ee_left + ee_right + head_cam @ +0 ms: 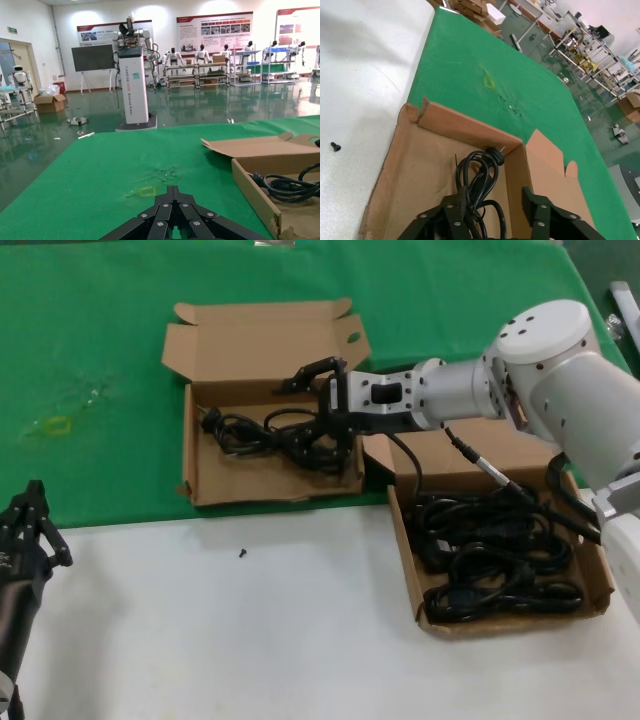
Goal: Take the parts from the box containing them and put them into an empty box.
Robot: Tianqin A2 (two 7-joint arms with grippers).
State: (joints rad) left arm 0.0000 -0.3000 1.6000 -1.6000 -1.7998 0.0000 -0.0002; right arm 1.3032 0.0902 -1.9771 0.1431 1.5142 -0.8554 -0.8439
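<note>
The box with the wavy front edge stands on the green cloth at the back centre and holds one coiled black power cord. My right gripper is open, low in this box, with the cord's loops lying between its fingers; the right wrist view shows the gripper astride the cord on the box floor. The other box, to the right on the white table, holds several coiled cords. My left gripper is shut and parked at the near left, also seen in the left wrist view.
A small black screw lies on the white table in front of the back box. The green cloth covers the far half of the table. The back box's lid flap stands open behind it.
</note>
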